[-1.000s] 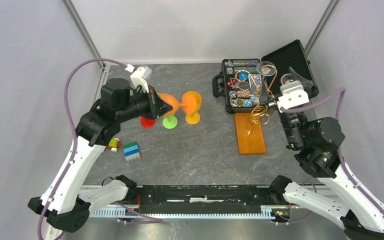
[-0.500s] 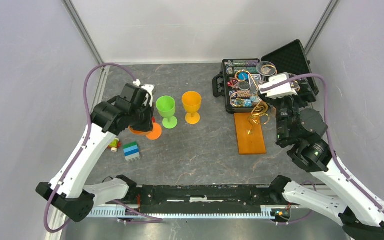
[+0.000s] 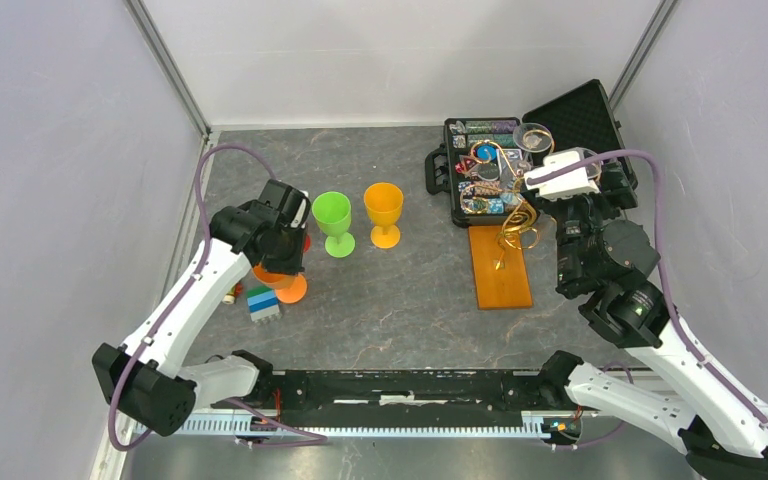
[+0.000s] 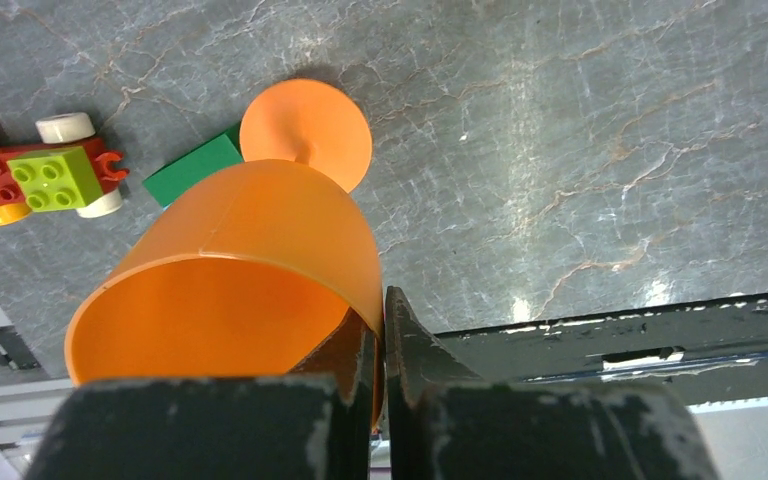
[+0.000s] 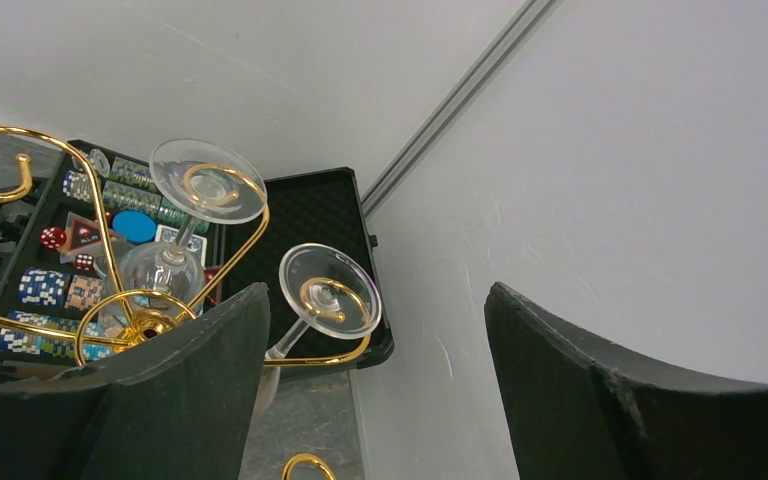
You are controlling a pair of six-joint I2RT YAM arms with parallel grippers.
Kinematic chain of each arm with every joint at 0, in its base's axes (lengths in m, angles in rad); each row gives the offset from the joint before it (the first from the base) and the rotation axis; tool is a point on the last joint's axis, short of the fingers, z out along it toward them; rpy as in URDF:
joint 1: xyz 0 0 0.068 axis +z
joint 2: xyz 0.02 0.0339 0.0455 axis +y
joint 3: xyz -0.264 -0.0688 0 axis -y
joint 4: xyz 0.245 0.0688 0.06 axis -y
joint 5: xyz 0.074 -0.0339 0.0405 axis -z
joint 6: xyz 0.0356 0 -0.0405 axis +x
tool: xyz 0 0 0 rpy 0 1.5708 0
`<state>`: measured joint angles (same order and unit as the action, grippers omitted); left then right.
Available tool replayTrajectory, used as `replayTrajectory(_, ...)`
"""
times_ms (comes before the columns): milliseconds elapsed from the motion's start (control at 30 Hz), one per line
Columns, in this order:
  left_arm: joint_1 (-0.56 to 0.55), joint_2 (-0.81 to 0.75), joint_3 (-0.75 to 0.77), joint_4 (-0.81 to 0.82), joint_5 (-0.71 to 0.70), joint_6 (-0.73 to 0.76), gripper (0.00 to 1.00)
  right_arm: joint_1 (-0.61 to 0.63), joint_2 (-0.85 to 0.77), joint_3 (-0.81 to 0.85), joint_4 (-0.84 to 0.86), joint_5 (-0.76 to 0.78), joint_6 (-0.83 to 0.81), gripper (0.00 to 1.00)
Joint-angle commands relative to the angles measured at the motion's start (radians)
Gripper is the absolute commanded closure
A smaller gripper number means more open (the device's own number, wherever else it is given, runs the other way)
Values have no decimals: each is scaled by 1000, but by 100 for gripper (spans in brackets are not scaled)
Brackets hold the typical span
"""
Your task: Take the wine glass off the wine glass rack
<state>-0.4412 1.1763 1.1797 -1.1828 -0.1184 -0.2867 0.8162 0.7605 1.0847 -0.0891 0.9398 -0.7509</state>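
Hanging upside down by their feet from the gold curls of the wine glass rack, two clear glasses sit just ahead of the right gripper, whose fingers are spread wide apart with nothing between them. That wide opening looks like preparation for closing around a stem or bowl.

The nearer wine glass shows in the wrist view just above and beside the tip of the gripper's left finger, its stem slanting down behind that finger. Its bowl is hidden, so I cannot tell how close the finger is to the glass. The second wine glass hangs further ahead and to the left. Beyond both lies the open black case.

Since each foot rests in a wire loop, the glass probably has to slide out along the curl rather than be pulled straight away. The gripper seems offset to the right of the stem, so it likely needs to shift left first.

The left gripper is clamped on the rim of an orange goblet, one finger inside the cup and one outside. The goblet's foot is below the fingers by a green block, well apart from the rack.
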Motion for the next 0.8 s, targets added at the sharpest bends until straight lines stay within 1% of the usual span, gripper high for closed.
replayTrajectory(0,20,0,-23,86,42,18,98,2,2,26,11,-12,22,17)
replayTrajectory(100,28,8,-36,91,33,15,97,3,5,26,5,-13,25,17)
replayTrajectory(300,36,29,-51,96,11,7,91,3,13,36,2,-22,21,16)
replayTrajectory(467,37,47,-41,81,-22,2,88,2,13,37,3,-29,15,16)
replayTrajectory(600,36,40,-14,54,-86,-6,80,3,33,66,-23,-23,-1,16)
replayTrajectory(767,36,43,15,38,-94,1,67,2,40,83,-46,-19,11,15)
